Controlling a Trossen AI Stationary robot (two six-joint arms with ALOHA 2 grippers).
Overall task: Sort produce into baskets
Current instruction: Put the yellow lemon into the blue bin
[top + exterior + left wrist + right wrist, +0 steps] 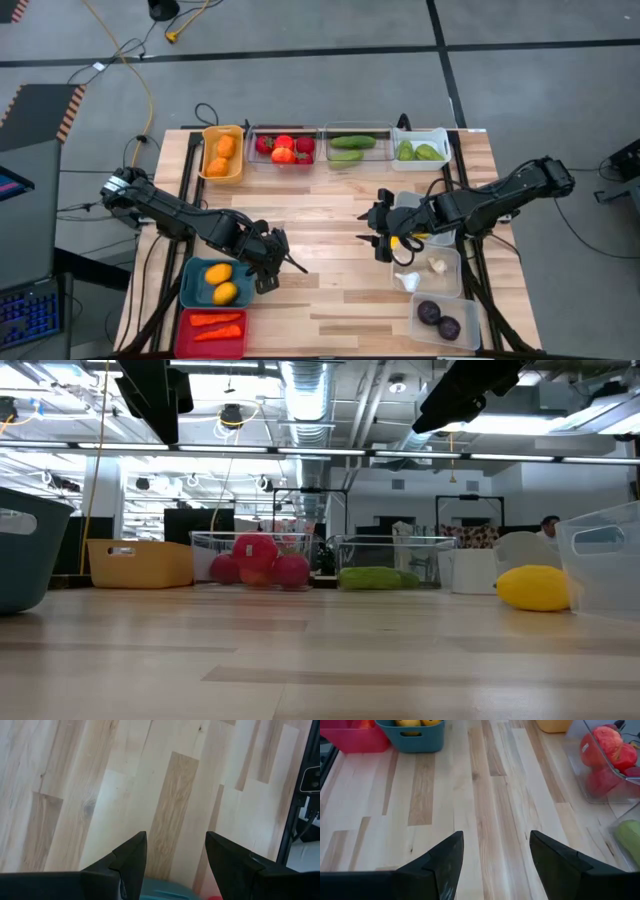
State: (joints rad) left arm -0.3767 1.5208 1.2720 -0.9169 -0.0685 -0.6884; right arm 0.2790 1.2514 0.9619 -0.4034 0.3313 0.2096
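I'm seeing the last loose piece, a yellow fruit (pixel 413 241), lying on the counter (pixel 320 215) right beside my right claw (pixel 372 231), open and empty; left claw (pixel 290 260) open too, much farther.

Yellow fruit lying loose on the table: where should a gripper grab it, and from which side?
Across its narrow middle, from straight above, I'd judge. The yellow fruit lies on its side, longer than tall, and a clear bin stands close by one end.
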